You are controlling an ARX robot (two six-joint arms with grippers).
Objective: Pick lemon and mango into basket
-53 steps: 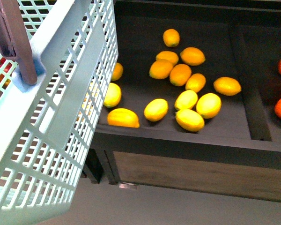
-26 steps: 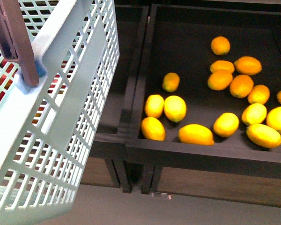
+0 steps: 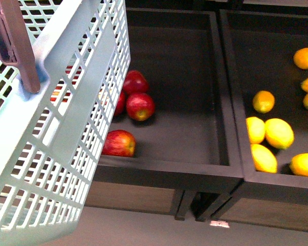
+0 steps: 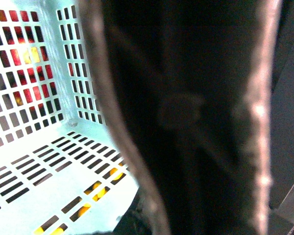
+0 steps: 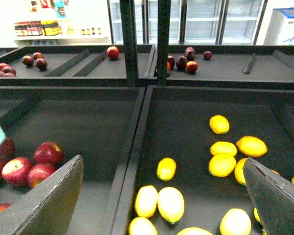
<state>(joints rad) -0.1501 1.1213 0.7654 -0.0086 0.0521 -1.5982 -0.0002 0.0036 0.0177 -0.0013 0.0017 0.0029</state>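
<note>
The pale mint-blue basket point(image 3: 66, 128) hangs tilted at the left of the front view, its brown handle point(image 3: 13, 43) at the top left. In the left wrist view the blurred dark handle point(image 4: 186, 117) fills most of the picture. My left gripper is shut on it, its fingers hidden. The basket's slotted floor point(image 4: 34, 196) holds nothing. Bright yellow lemons point(image 3: 278, 133) lie in the dark bin at the right. My right gripper point(image 5: 164, 196) is open above that bin, over a lemon point(image 5: 170, 204). I cannot pick out the mango.
Red apples point(image 3: 139, 106) lie in the dark bin point(image 3: 195, 164) beside the basket. A raised divider point(image 3: 228, 92) parts this bin from the lemon bin. Orange-yellow fruits point(image 5: 251, 146) lie further back. More bins with dark red fruit point(image 5: 112, 52) and two posts stand behind.
The front view has swung left: the lemon bin slid to the right edge and the apple bin came into view. The basket keeps its place in the picture.
</note>
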